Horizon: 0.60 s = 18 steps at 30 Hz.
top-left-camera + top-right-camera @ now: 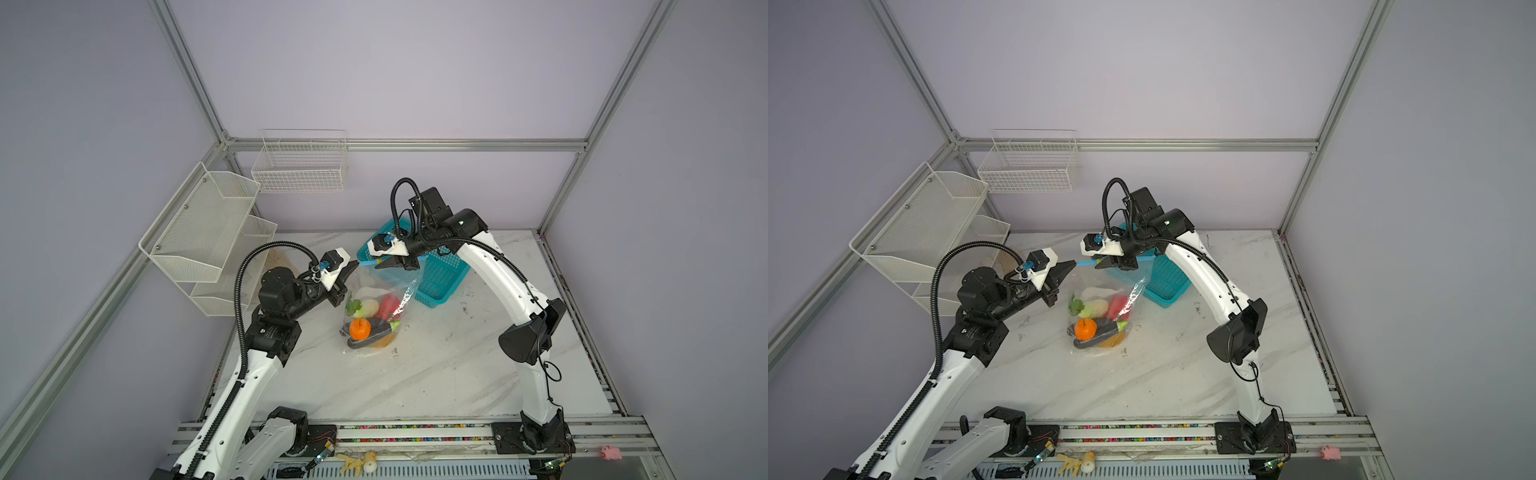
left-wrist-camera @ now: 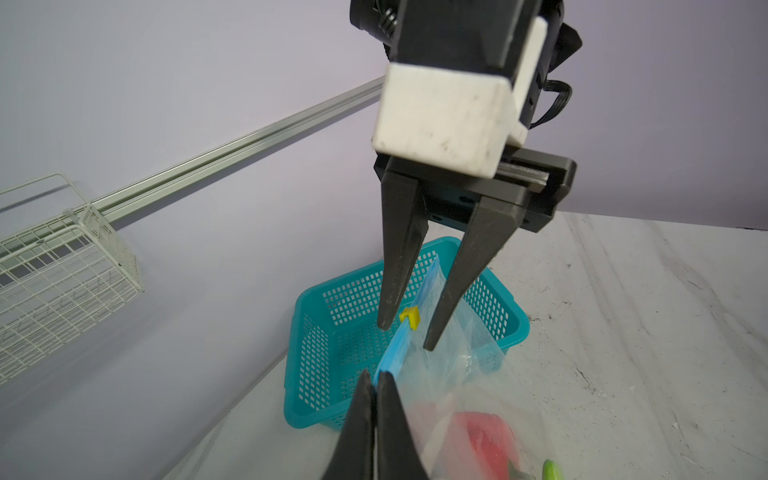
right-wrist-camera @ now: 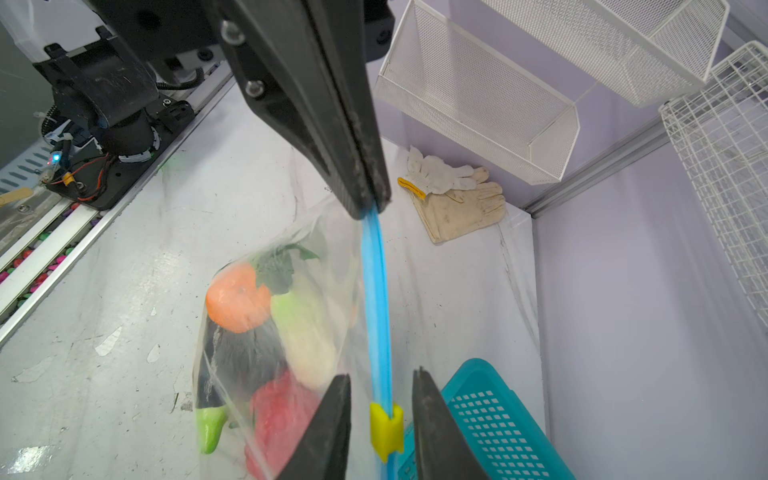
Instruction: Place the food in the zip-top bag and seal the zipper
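Left arm reaches forward from the left, wrist raised, with the left gripper pointing toward the centre; its jaws are pressed together on one end of the zipper, pinching the light-blue strip. Right arm arches high over the teal basket and bends back toward the centre, so the right gripper meets the strip from the opposite side. Its jaws stand spread, one on either side of the yellow slider, with a gap on both sides and no contact seen. Zip-top bag hangs from the strip between the two grippers, just beside the basket, its lower part resting on the marble table. Food lies heaped in that lower part: orange, red, green-and-white and dark purple pieces. A yellow-orange piece at the bottom is mostly covered by the purple one. In both top views the right gripper's body hides most of the slider. The strip beyond the slider is cut off in the right wrist view. Whether the mouth is closed along the strip cannot be told.
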Each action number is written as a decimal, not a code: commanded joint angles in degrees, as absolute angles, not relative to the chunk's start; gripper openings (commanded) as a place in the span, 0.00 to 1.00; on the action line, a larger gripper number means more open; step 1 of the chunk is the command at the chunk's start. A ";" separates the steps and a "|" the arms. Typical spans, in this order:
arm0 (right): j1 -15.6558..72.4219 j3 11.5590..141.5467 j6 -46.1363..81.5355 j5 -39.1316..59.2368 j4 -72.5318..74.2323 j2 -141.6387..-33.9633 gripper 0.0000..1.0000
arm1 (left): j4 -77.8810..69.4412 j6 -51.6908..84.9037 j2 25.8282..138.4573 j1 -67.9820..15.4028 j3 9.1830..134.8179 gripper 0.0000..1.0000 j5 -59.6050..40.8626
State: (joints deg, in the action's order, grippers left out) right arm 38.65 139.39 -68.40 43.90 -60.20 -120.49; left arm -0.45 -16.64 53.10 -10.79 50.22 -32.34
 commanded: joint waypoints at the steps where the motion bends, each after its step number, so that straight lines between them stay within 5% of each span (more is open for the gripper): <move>1: 38.94 140.88 -68.11 44.20 -61.09 -121.21 0.27 | -4.24 -16.79 51.68 -10.46 48.64 0.00 -32.89; 10: 38.94 139.56 -68.27 43.72 -61.15 -119.81 0.10 | -2.75 -17.83 51.24 -10.46 48.47 0.00 -31.32; 18: 38.48 137.83 -68.43 40.73 -61.35 -118.84 0.06 | -2.12 -18.43 49.51 -10.46 47.66 0.00 -28.25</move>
